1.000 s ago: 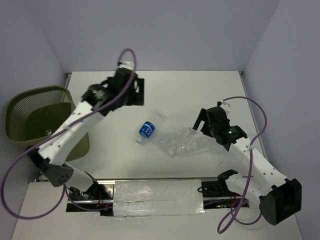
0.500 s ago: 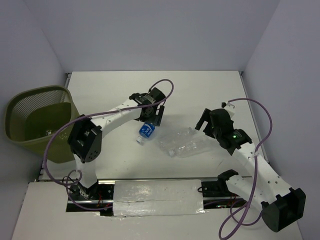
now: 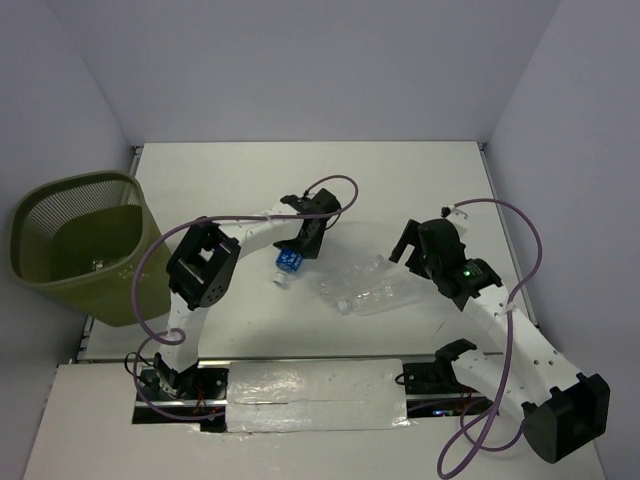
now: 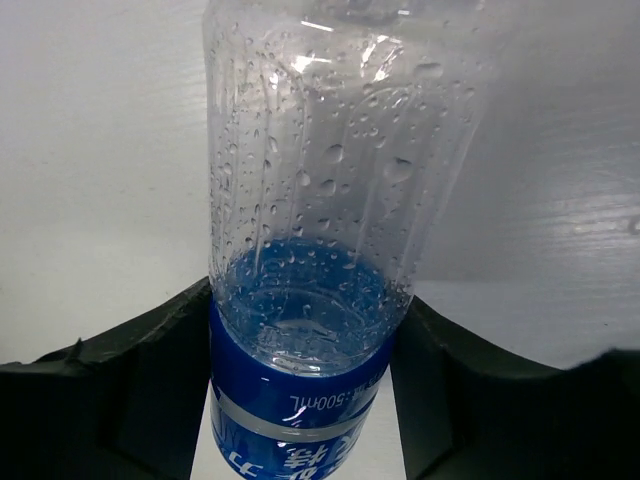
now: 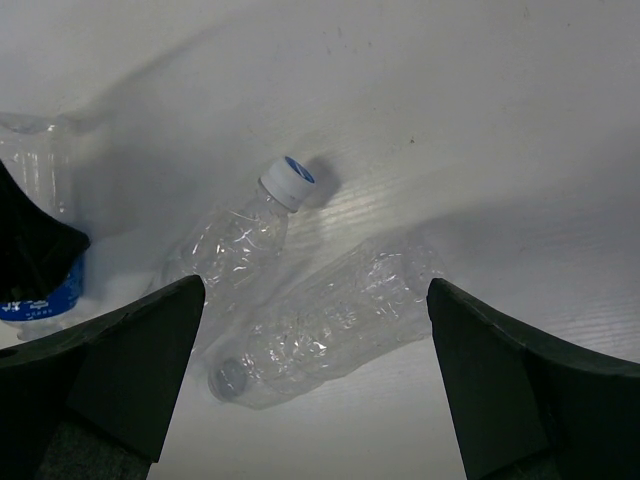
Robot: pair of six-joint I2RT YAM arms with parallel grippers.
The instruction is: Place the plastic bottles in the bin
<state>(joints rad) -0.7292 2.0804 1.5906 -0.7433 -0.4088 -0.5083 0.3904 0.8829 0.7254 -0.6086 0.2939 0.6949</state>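
We see the left tool [image 3: 304,238] clamped on the blue-label bottle [image 4: 320,200] at mid-desk [image 3: 400,180]. Right tool [image 5: 315,288] is spread wide over 2 ribbed bottles [image 5: 330,320]. Bin [image 3: 75,181] stands well apart, off desk's left edge.

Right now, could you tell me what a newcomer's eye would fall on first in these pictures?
The left end effector grips a blue-labelled bottle, beaded with droplets, at the middle of the table. Just right of it, a white-capped bottle and a second clear bottle lie side by side near the open right end effector. An olive-green mesh bin stands at the far left.
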